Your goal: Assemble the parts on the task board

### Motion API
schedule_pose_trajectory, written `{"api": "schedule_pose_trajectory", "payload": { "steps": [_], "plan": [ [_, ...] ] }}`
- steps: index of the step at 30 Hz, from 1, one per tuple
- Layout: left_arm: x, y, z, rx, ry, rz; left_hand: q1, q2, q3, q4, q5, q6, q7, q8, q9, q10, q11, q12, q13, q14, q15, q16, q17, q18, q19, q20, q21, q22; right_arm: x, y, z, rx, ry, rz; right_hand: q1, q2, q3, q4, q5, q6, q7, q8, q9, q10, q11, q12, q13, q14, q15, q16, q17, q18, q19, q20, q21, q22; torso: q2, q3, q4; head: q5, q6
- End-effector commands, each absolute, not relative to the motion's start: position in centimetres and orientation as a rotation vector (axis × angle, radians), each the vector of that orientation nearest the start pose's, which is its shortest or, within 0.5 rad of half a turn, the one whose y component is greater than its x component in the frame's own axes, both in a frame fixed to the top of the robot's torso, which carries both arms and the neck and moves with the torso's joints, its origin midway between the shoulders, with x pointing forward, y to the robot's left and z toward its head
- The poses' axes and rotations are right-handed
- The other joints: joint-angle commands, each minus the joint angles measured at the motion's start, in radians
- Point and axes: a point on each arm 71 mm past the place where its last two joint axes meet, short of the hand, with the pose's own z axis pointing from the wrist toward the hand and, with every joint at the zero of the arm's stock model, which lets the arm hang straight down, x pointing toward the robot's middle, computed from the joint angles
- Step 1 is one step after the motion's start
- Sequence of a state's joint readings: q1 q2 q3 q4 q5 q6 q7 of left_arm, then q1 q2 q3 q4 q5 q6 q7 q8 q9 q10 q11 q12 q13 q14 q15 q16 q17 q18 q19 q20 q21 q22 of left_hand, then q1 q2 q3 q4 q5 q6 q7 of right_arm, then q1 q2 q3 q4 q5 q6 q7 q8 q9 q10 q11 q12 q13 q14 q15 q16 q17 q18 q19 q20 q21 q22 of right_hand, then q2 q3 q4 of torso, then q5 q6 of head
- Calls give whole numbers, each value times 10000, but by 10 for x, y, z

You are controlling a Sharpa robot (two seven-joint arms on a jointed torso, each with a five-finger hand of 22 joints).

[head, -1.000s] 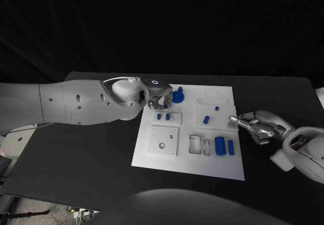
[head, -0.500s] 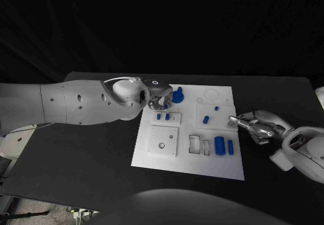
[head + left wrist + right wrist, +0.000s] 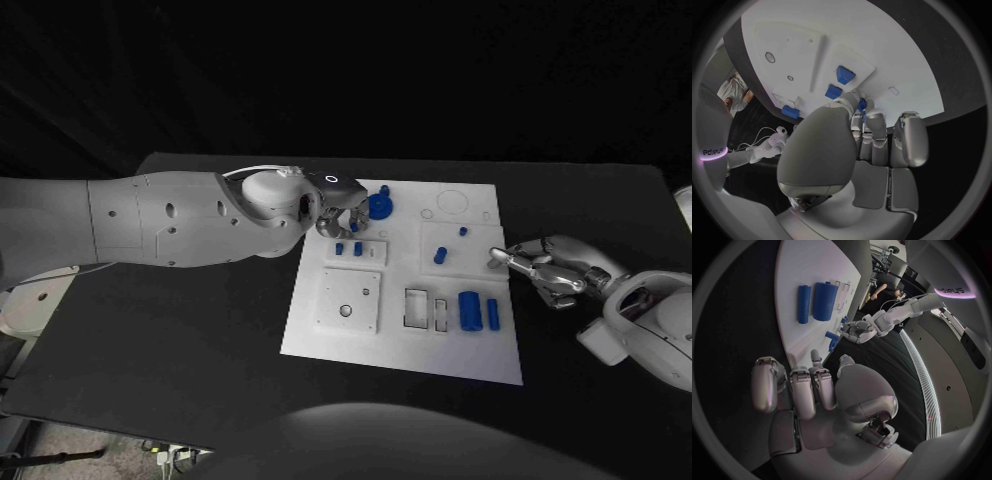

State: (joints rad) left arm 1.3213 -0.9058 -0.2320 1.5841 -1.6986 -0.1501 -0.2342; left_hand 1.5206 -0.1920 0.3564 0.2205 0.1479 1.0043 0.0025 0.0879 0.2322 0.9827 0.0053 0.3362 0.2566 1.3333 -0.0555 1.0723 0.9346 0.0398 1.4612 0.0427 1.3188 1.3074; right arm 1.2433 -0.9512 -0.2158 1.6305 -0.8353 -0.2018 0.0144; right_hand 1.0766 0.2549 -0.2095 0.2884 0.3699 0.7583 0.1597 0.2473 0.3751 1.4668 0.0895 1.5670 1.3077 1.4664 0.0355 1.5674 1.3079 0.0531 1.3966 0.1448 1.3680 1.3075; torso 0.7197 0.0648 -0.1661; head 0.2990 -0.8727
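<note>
A black table (image 3: 188, 360) carries the white board (image 3: 404, 350) at its middle. The left hand (image 3: 340, 219) is at the board's far left corner, fingertips pinching a small blue part (image 3: 862, 104). The right hand (image 3: 541, 268) hovers at the board's right edge, fingers loosely curled, holding nothing. Two blue cylinders (image 3: 480, 311) lie near that edge.

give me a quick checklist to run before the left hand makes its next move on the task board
1. Left hand over the task board, at its far left corner beside the blue round part: ok.
2. Left hand holding a part: cannot tell; a bit of blue shows at its fingertips in the left wrist view.
3. Two small blue pegs standing in their plate: ok.
4. Right hand with fingertips over the board's right edge: ok.
5. Two blue cylinders lying untouched: ok.
</note>
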Motion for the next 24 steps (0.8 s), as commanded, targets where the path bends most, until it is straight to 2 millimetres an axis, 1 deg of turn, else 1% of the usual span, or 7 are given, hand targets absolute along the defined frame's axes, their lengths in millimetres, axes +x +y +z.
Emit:
{"api": "schedule_pose_trajectory", "payload": {
  "steps": [1, 8, 12, 16, 22, 23, 24],
  "plan": [
    [467, 219, -202, 4807, 18060, -3163, -119, -45, -24, 117, -103, -155, -47, -70, -30, -119, 41, -60, -18, -72, -1, -26, -27, 147, -13, 88, -50, 1903, 440, -221, -230, 3163, 20157, 9985, 88, -33, -35, -11, 26, 58, 4, 43, -17, 1040, -6, 38, 2631, 1044, -31, 34, 2629, 72, -70, -21, -31, 1839, 0, -4, 5, 11, 1],
    [466, 221, -198, 4659, 17478, -3429, -212, -115, -101, 271, -298, -423, -212, -124, -97, -309, 110, -78, -25, -65, 40, 46, -25, 141, 3, 111, -31, 1914, 441, -222, -228, 3168, 19890, 10060, 117, -54, -40, -21, 38, 54, 4, 42, -22, 1040, -8, 38, 2631, 1044, -32, 34, 2629, 65, -49, -21, -8, 1848, 3, -11, 3, -6, 1],
    [465, 223, -191, 4387, 16563, -3904, -239, -170, -195, 434, -400, -825, -403, -209, -215, -572, 167, -53, 0, -49, 68, 123, -30, 134, 30, 130, -2, 1927, 440, -222, -225, 3140, 19493, 10224, 186, -98, -47, -38, 64, 29, -4, 31, -34, 1040, -24, 38, 2631, 1044, -40, 34, 2629, 55, -13, -24, 30, 1863, -13, -16, 16, -15, 1],
    [463, 225, -183, 4116, 15561, -4427, -287, -203, -335, 596, -466, -1038, -469, -192, -300, -898, 218, 14, 33, -47, 89, 174, -52, 126, 54, 144, 32, 1940, 440, -223, -223, 3130, 19190, 10329, 232, -131, -54, -44, 80, 4, -11, 20, -43, 1040, -41, 38, 2631, 1044, -50, 34, 2629, 49, 10, -29, 53, 1873, -16, -26, 19, -28, 1],
    [460, 232, -170, 3676, 14374, -5113, -384, -186, -611, 682, -584, -1173, -503, -135, -403, -1559, 287, 186, 103, -141, 126, 129, -218, 137, 28, 183, -42, 1924, 439, -226, -216, 3092, 18752, 10417, 432, -289, -93, -71, 96, -20, -43, 20, -62, 1040, -88, 38, 2631, 1044, -93, 34, 2629, 36, 62, -61, 105, 1892, -16, -31, 41, -106, 1],
    [459, 234, -168, 3637, 14181, -5264, -473, -190, -702, 685, -696, -1143, -501, -106, -412, -1634, 282, 260, 124, -142, 124, 144, -223, 136, 31, 192, -38, 1926, 440, -226, -213, 3052, 18671, 10442, 496, -340, -105, -82, 99, -15, -51, 26, -65, 1040, -100, 38, 2631, 1044, -103, 34, 2629, 33, 74, -70, 117, 1897, -11, -26, 36, -109, 1],
    [459, 235, -165, 3616, 13976, -5446, -613, -204, -845, 693, -822, -1090, -512, -65, -421, -1708, 256, 361, 154, -140, 107, 164, -228, 135, 38, 199, -27, 1930, 441, -226, -210, 3002, 18600, 10472, 558, -394, -119, -91, 99, -7, -59, 34, -67, 1040, -113, 38, 2631, 1044, -114, 34, 2629, 27, 92, -80, 136, 1904, -16, -35, 48, -132, 1]
  ]
}}
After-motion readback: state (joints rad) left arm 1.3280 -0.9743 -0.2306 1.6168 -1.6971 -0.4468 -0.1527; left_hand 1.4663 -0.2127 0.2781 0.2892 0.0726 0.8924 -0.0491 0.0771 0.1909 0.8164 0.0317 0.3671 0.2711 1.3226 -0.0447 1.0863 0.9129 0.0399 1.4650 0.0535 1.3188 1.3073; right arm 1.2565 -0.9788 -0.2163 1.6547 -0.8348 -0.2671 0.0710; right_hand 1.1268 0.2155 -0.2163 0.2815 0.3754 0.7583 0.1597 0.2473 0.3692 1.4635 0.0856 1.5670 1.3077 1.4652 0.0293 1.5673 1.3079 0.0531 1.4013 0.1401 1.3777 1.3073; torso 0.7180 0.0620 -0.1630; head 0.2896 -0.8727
